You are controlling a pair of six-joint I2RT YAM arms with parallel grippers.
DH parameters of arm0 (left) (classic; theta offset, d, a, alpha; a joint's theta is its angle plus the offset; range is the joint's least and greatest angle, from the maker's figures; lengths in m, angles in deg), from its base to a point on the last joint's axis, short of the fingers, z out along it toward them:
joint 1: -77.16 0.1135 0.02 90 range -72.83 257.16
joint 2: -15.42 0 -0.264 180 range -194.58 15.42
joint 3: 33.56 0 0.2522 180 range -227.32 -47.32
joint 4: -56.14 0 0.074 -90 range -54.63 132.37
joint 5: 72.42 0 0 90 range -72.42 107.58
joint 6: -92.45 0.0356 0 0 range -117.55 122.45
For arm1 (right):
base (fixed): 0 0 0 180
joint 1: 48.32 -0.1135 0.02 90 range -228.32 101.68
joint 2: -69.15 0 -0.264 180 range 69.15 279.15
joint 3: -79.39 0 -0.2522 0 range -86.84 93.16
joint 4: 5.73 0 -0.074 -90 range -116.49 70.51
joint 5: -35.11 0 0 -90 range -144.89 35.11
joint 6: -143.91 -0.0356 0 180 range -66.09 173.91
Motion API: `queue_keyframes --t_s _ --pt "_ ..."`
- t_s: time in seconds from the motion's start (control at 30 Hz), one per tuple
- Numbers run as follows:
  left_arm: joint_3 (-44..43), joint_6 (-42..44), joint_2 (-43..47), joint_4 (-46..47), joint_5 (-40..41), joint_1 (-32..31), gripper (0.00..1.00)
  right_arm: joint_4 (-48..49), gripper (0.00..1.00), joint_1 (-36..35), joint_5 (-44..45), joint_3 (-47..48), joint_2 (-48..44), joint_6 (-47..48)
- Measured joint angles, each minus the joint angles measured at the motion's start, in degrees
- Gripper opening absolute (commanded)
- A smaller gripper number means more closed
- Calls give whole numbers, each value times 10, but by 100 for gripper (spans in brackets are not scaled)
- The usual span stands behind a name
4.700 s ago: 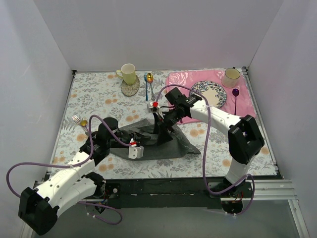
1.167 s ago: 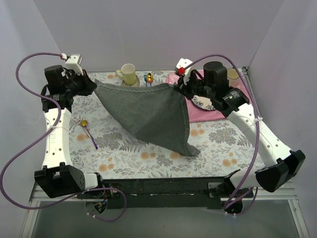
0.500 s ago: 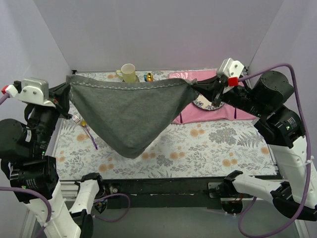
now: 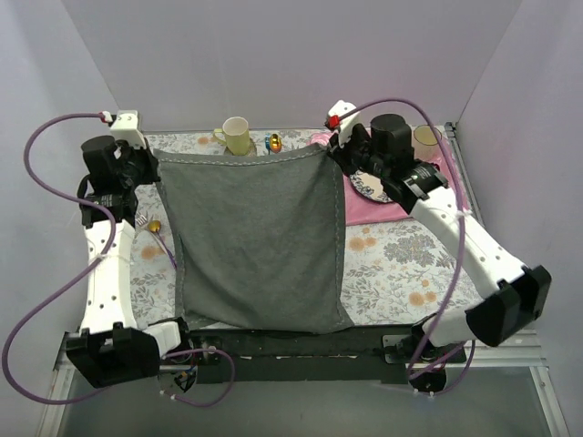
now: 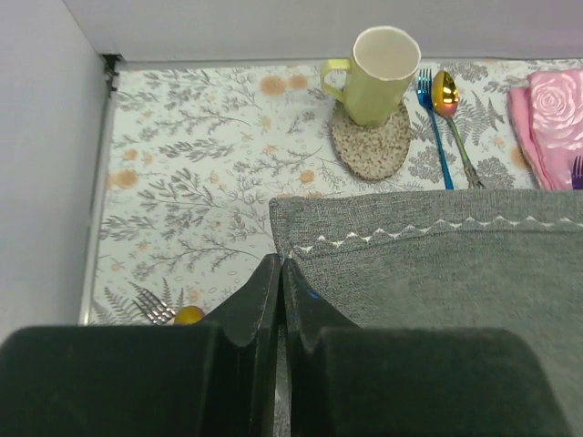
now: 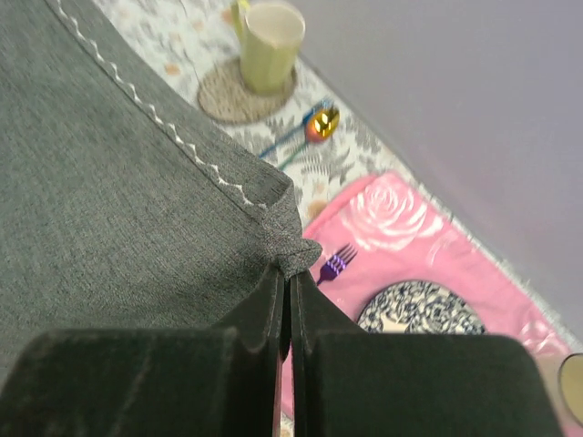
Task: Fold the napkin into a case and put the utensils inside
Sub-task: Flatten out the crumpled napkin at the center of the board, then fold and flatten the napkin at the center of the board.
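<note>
1. The napkin (image 4: 260, 241) is plain dark grey cloth with white zigzag stitching along its edge. It is spread open as one flat rectangle. One far corner is pinched between the left fingers (image 5: 258, 296) and the other between the right fingers (image 6: 267, 296), and the far edge is stretched taut between them.
2. The fork (image 5: 150, 305) shows only its silver tines, down and to the left of the left fingers, apart from the cloth.
3. The spoon (image 5: 189, 315) shows its gold bowl just beside the tines, nearer those fingers.
</note>
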Motion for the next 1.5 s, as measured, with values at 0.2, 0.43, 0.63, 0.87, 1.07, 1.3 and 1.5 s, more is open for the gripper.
queue_keyframes --t_s 0.2,0.43,0.63,0.87,1.07,1.3,1.5 --pt "70 -20 -73 125 -21 0 0 78 1 43 -14 -35 108 11" --pt "110 -30 -158 260 -57 0 0 145 1 72 -59 -12 200 39" --pt "168 -7 -171 307 -99 0 0 157 1 71 -90 -24 213 59" --pt "242 77 -101 273 -140 17 0 128 1 73 -125 -102 166 110" --pt "303 201 -5 176 -192 60 0 68 2 77 -176 -202 94 180" --pt "382 330 43 46 -227 62 44 -36 75 75 -210 -254 87 254" --pt "345 426 35 -103 -264 136 60 -154 77 85 -221 -226 88 297"
